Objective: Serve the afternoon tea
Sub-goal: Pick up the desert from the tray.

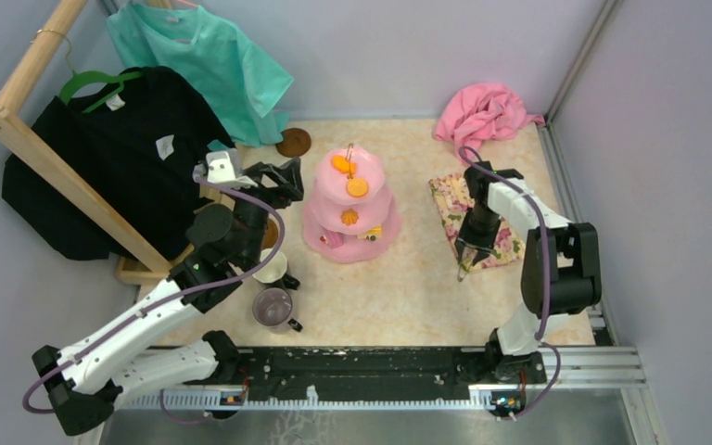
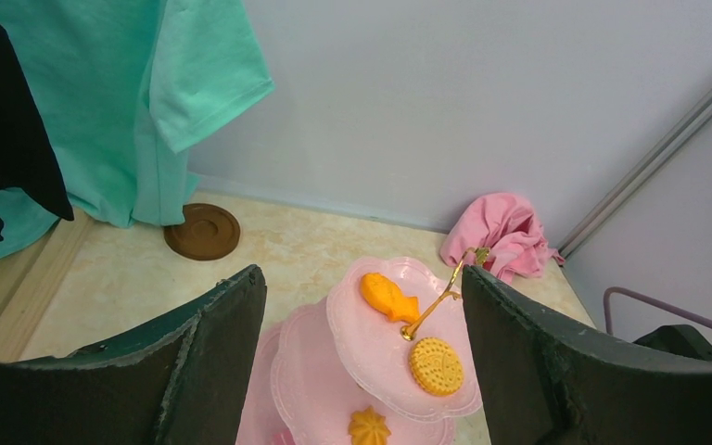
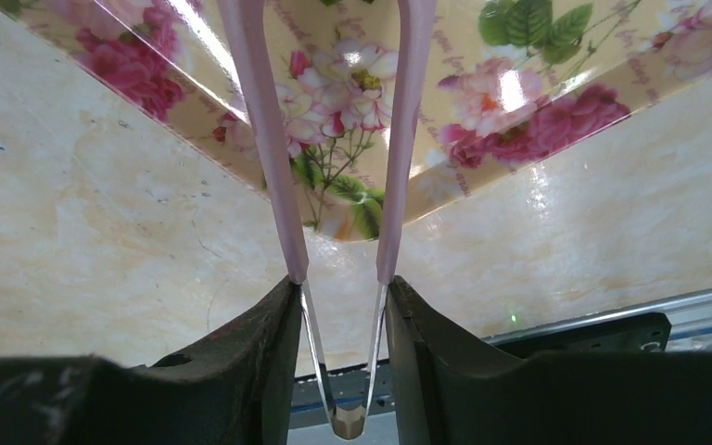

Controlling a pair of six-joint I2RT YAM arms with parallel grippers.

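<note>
Top external: cake stand (image 1: 372,168) upright

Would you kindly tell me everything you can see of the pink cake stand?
The cake stand is glossy pink, plastic-looking, with three scalloped tiers narrowing upward on a gold rod ending in a loop. It stands upright on the table. The top tier carries an orange fish snack and a round biscuit, the middle an orange cake; the bottom holds more snacks. Nothing else touches it.
</note>
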